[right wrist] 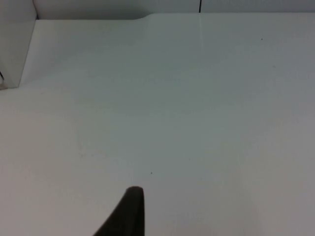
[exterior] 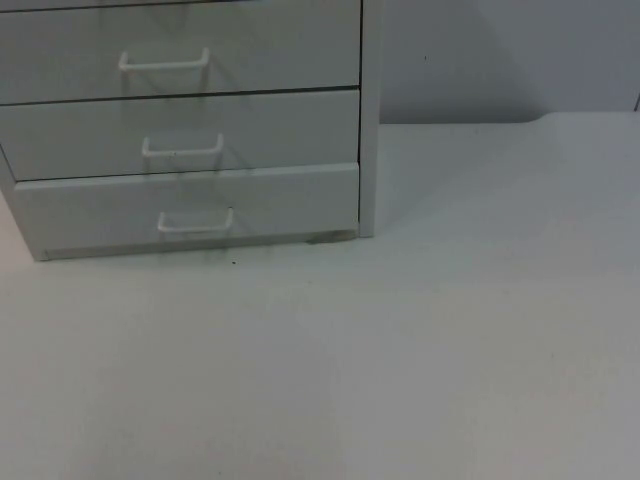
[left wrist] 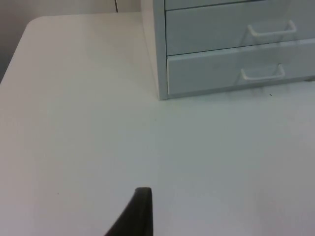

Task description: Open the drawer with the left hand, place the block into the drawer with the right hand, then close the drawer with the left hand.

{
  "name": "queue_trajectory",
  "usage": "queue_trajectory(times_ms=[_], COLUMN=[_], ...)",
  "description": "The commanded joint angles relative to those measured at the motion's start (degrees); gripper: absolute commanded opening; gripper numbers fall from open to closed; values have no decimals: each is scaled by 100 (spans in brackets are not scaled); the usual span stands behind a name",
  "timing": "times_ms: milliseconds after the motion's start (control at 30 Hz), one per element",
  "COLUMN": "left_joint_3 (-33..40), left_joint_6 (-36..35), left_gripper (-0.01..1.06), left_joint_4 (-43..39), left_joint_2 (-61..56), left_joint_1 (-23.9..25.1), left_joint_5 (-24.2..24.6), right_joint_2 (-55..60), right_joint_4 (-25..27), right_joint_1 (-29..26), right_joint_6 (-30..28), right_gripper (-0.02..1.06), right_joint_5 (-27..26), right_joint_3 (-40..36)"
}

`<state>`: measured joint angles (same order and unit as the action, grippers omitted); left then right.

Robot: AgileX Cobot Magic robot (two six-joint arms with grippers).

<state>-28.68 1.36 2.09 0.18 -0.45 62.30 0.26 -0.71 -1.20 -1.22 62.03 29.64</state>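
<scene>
We see a pale grey-white drawer cabinet [exterior: 190,120] standing on the white table [exterior: 420,360], toward the table's far left, close to the grey partition wall [exterior: 480,55]. Three drawer fronts are stacked one above another, each a plain flat panel with a thin white bar handle at its centre. The bottom drawer [exterior: 190,205] carries its handle [exterior: 195,222] low on the panel; its front stands very slightly forward of the middle drawer [exterior: 180,135] above it, with a narrow ledge showing along its top edge. The middle and the top drawer [exterior: 180,45] sit flush. A slim upright side panel [exterior: 369,115] closes the cabinet on its right. A tiny dark speck [exterior: 234,263] lies on the table just before the bottom drawer.

From the left wrist we look along the table at the cabinet's corner [left wrist: 160,49], with two drawer handles beyond it. One black fingertip of the left gripper [left wrist: 138,211] hangs above bare table, well apart from the cabinet; we cannot tell how its fingers stand.

From the right wrist we see a black fingertip of the right gripper [right wrist: 129,211] over bare table, the cabinet's side [right wrist: 17,44] far off; its finger spacing cannot be told either.
</scene>
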Motion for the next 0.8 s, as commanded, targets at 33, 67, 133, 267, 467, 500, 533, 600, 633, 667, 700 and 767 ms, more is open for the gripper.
queue_trajectory(times_ms=[33, 67, 133, 267, 467, 500, 533, 600, 633, 667, 700, 767], left_joint_3=[27, 27, 27, 27, 27, 27, 27, 27, 27, 27, 27, 27], left_joint_6=[-39, -39, -39, -39, -39, -39, -39, -39, -39, -39, -39, -39], left_gripper=[105, 105, 105, 105, 105, 105, 105, 105, 105, 105, 105, 105], left_joint_4=[58, 58, 58, 58, 59, 59, 59, 59, 59, 59, 59, 59], left_joint_2=[-18, -18, -18, -18, -18, -18, -18, -18, -18, -18, -18, -18], left_joint_1=[-32, -32, -32, -32, -32, -32, -32, -32, -32, -32, -32, -32], left_joint_5=[-65, -65, -65, -65, -77, -77, -77, -77, -77, -77, -77, -77], right_joint_2=[-26, -26, -26, -26, -26, -26, -26, -26, -26, -26, -26, -26], right_joint_4=[-24, -35, -33, -33, -33, -33, -33, -33, -33, -33, -33, -33], right_joint_1=[-23, -23, -23, -23, -23, -23, -23, -23, -23, -23, -23, -23], right_joint_6=[-33, -37, -27, -27, -27, -27, -27, -27, -38, -38, -29, -29], right_gripper=[105, 105, 105, 105, 105, 105, 105, 105, 105, 105, 105, 105], right_joint_5=[-18, -18, -18, -18, -18, -18, -18, -18, -18, -18, -18, -30], right_joint_3=[-18, -18, -18, -18, -18, -18, -18, -18, -18, -18, -18, -7])
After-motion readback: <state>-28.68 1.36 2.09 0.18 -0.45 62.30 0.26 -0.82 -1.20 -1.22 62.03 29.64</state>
